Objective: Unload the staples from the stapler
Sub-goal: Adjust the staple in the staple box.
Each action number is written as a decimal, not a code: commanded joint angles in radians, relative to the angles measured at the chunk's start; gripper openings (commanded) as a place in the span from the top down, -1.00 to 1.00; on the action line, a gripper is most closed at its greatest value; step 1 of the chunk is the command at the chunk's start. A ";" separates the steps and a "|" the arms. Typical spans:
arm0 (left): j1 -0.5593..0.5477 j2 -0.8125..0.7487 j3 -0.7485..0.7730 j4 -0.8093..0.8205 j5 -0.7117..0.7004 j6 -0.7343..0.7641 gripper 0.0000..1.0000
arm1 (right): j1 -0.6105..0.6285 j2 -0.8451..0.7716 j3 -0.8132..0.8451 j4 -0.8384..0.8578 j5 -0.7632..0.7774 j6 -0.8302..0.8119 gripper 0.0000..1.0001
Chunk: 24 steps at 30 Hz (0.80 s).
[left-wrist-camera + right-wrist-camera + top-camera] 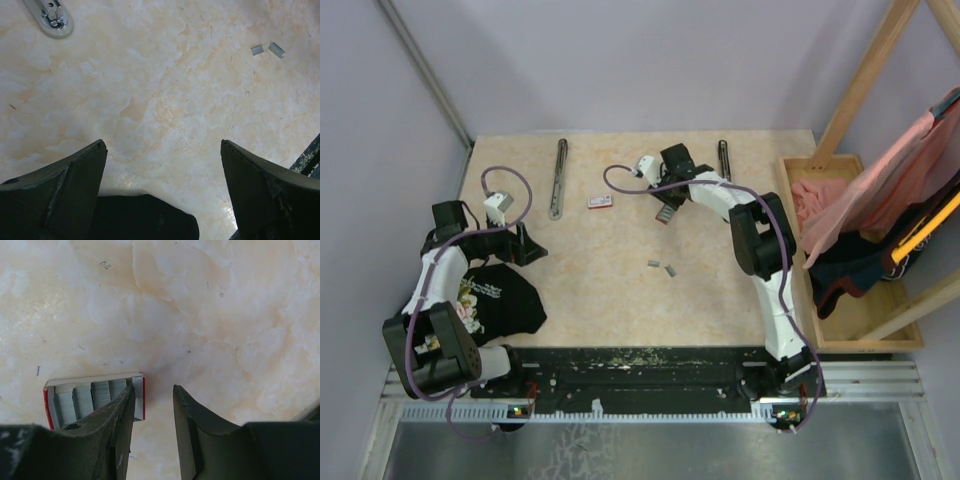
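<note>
Two staples (670, 268) out, near side of box (600, 201); stapler (558, 178) left of box, remaining load unseen. Left gripper (163, 145) wide apart; right gripper (153, 390) at box, narrowly apart, empty

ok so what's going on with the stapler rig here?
The right gripper is low over the table, jaws partly apart with nothing between them, right beside the red-and-white box of staple strips. The left gripper sits wide open and empty on its own side. Two loose staples lie mid-table. The stapler lies at the far side, neither arm touching it.
</note>
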 commanded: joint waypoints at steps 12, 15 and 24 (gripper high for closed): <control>0.008 0.001 0.030 -0.006 0.024 0.012 -1.00 | -0.008 -0.100 0.062 0.011 -0.026 0.027 0.27; 0.007 0.001 0.029 -0.006 0.023 0.012 -1.00 | -0.008 -0.101 0.064 0.009 -0.022 0.026 0.27; 0.007 0.003 0.031 -0.006 0.024 0.012 -1.00 | -0.008 -0.115 0.067 -0.017 -0.040 0.022 0.27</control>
